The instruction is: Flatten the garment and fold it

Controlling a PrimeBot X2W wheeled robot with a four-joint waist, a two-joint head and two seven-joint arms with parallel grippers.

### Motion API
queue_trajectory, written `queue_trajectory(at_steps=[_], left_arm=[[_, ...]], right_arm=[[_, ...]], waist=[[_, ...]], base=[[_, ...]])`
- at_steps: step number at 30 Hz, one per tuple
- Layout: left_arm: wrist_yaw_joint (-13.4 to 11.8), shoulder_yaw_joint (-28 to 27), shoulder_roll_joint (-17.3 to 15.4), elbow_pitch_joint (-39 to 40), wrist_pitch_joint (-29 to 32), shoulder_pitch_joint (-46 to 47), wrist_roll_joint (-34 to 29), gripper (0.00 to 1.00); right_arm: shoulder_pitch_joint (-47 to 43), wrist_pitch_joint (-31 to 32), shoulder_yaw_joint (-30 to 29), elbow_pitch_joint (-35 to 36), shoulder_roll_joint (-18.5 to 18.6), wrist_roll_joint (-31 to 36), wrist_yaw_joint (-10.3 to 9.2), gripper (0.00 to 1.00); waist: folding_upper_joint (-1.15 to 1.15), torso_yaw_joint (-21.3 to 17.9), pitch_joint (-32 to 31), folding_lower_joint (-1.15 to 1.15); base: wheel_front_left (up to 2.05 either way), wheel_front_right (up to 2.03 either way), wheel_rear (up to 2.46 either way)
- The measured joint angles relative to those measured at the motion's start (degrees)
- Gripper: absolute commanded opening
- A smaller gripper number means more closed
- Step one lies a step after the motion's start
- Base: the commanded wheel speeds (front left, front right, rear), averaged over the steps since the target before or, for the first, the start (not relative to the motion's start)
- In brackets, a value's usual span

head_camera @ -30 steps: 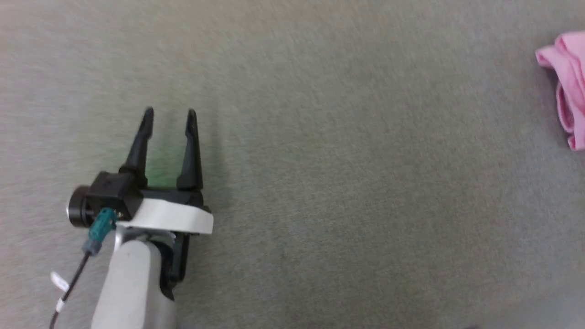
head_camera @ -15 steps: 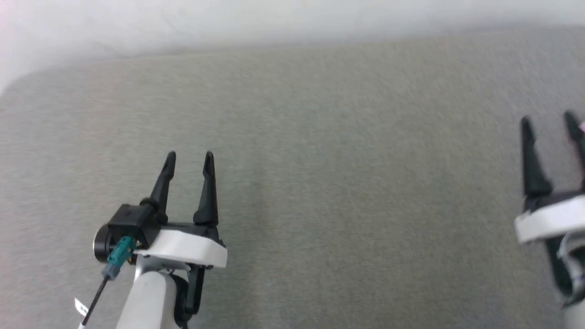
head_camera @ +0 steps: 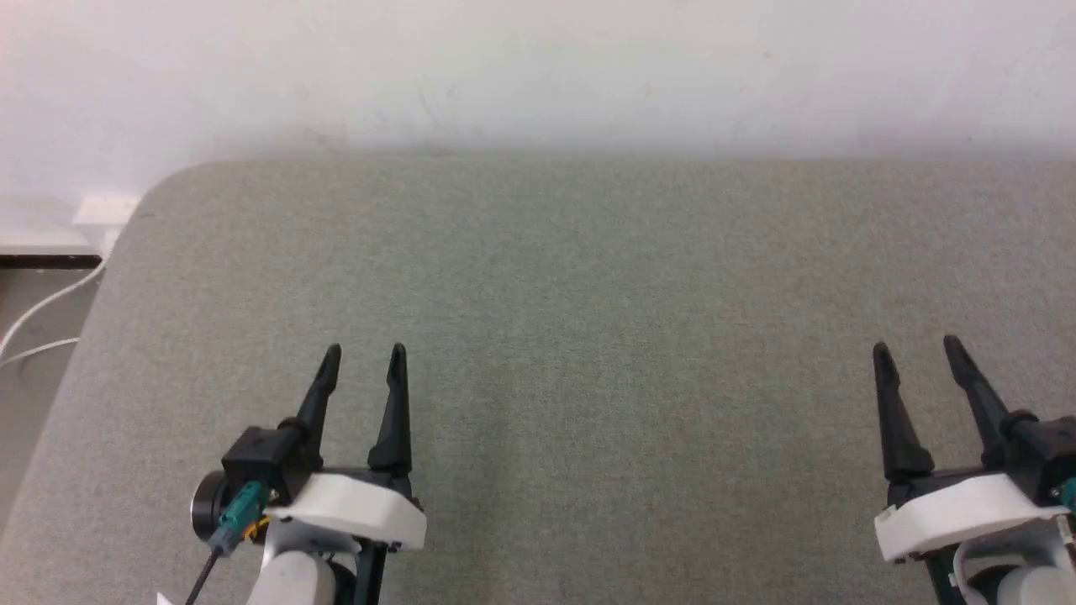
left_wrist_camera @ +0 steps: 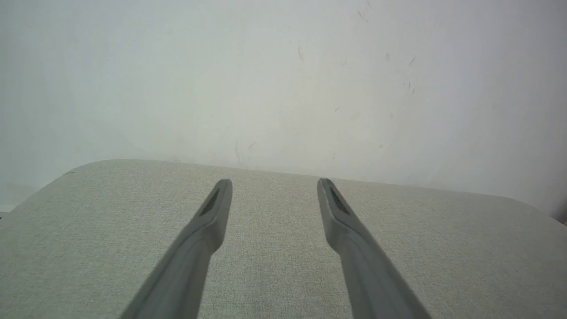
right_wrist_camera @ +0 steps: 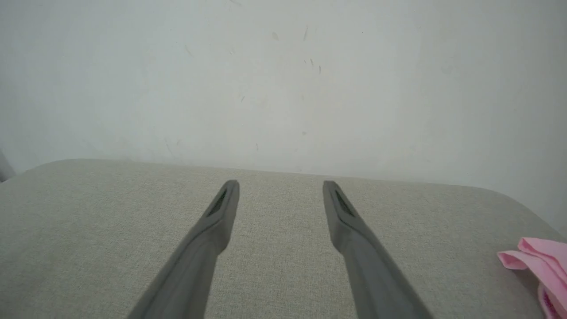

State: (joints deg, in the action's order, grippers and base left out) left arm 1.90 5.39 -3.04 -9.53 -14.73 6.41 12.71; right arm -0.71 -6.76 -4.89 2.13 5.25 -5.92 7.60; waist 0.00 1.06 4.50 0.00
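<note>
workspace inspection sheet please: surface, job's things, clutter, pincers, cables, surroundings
surface: grey cloth-covered table top, rounded corners
job's things: pink garment, bunched, lying on the table at the lower right edge of the right wrist view, partly cut off
clutter: nothing seen
grippers: left pincer open, empty; right pincer open, empty; both over the table, apart from the garment
cables: white cables beside the table's left edge; teal plug with a dark lead at the left wrist
surroundings: white scuffed wall behind the table
</note>
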Motion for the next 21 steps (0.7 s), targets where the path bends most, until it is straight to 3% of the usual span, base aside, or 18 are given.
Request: queue_trajectory(at_steps=[21], left_arm=[[-1.3, 0.4, 0.0, -0.3, 0.0, -4.1, 1.1, 1.00]], right_arm=[[-3.2, -0.4, 0.9, -1.9, -2.1, 0.5, 0.00, 1.00]], waist=[[0.00, 1.1, -2.9, 0.00]], base=[[0.00, 0.00, 0.00]])
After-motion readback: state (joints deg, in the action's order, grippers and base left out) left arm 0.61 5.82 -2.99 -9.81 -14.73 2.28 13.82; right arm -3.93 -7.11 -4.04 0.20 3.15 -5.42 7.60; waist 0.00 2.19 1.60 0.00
